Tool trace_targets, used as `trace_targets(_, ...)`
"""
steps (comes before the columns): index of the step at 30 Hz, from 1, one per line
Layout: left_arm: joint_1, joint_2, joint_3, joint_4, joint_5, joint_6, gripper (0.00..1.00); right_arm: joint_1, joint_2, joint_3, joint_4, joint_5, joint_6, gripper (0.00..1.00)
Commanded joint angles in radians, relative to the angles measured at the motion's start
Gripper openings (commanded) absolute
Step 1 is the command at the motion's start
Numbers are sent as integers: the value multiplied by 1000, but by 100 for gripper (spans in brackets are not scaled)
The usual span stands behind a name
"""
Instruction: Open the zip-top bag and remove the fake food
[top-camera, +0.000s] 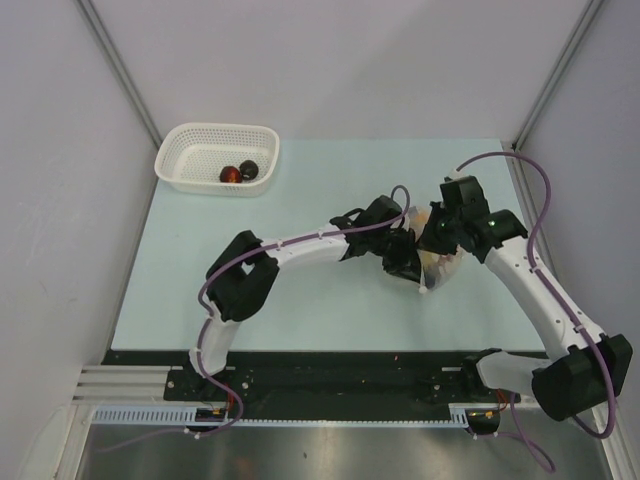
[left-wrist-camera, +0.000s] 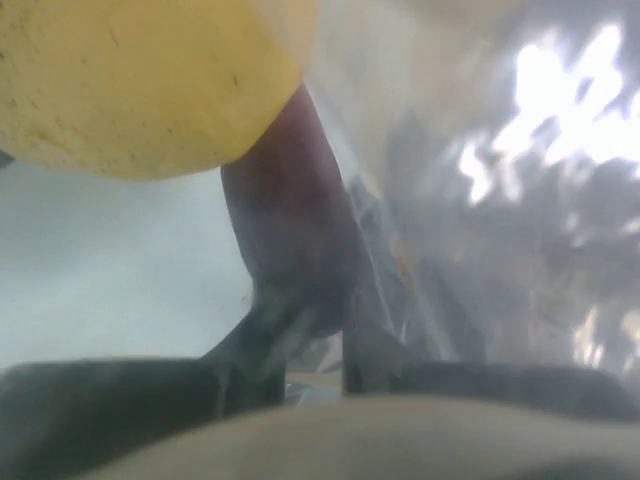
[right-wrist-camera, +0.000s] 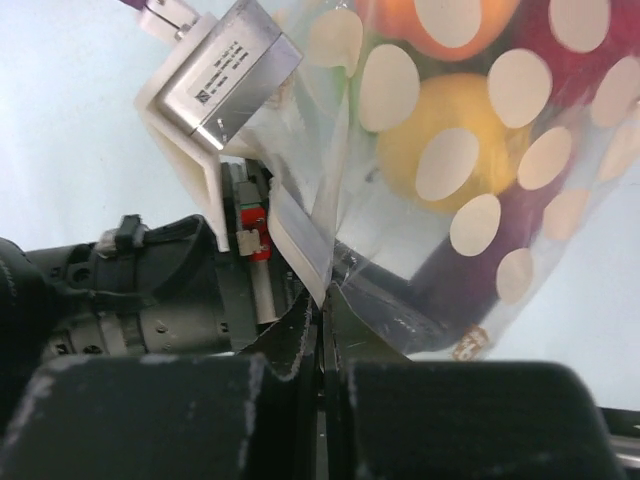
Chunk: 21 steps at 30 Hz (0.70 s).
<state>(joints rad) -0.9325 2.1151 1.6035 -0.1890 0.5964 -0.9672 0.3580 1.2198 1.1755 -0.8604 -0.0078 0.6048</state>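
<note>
Right gripper (right-wrist-camera: 325, 325) has its jaws pressed together on an edge of the zip-top bag (right-wrist-camera: 330, 170), which sits right of centre over the pale table (top-camera: 300, 300). Fake food (right-wrist-camera: 490, 130) in orange, yellow, red and dark purple shows through the spotted film. Left gripper (left-wrist-camera: 312, 375) meets the bag from the other side, its jaws narrow with clear film in the gap; whether they pinch it I cannot tell. Well apart, at the far left corner, a white mesh basket (top-camera: 215, 130) holds two dark toy pieces (top-camera: 240, 172).
</note>
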Motion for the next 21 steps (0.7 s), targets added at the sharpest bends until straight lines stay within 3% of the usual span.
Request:
trace_targets(1, 20, -99, 73, -168, -86, 226, 0, -17, -77, 7, 20, -50, -160, 0)
trace_targets(5, 34, -99, 110, -216, -112, 277, 0, -24, -140, -51, 32, -86, -237, 0)
trace_targets(11, 60, -76, 237, -305, -124, 275, 0, -19, -200, -145, 40, -127, -209, 0)
trace_targets(19, 81, -101, 297, -311, 15, 137, 0, -31, -186, -183, 69, -52, -217, 0)
trace_targets(21, 80, -104, 320, -378, 19, 156, 0, -76, -175, -183, 70, -52, -208, 0)
